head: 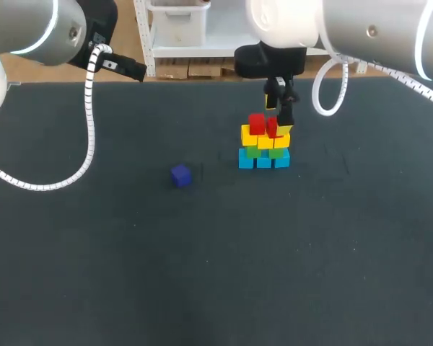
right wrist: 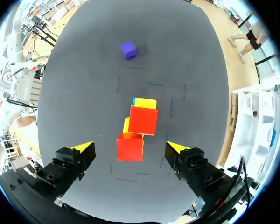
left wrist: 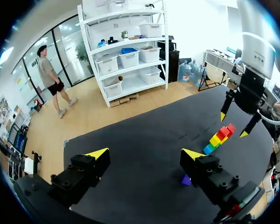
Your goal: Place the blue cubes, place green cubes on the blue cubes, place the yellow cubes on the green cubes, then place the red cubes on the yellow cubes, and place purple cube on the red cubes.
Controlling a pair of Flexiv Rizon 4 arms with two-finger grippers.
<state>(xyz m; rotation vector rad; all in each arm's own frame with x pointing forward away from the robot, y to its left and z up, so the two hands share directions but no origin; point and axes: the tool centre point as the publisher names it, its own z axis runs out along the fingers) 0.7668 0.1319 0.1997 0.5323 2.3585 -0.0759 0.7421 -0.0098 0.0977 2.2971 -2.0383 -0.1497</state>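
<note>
The purple cube (head: 180, 175) lies alone on the tabletop (head: 130, 274), well apart from the stack (head: 264, 148), whose two red cubes (head: 263, 125) cap yellow, green and blue layers. My right jaws hang released just above the reds, gripping nothing, so I judge only purple is left to place. Left jaws, spread and empty, sit high at the far left, out of the way.

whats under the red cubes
A row of yellow cubes sits directly under the red cubes, then green cubes, then blue cubes on the table. From above, the red cubes cover most of that yellow row; anything behind the front rows is hidden.
</note>
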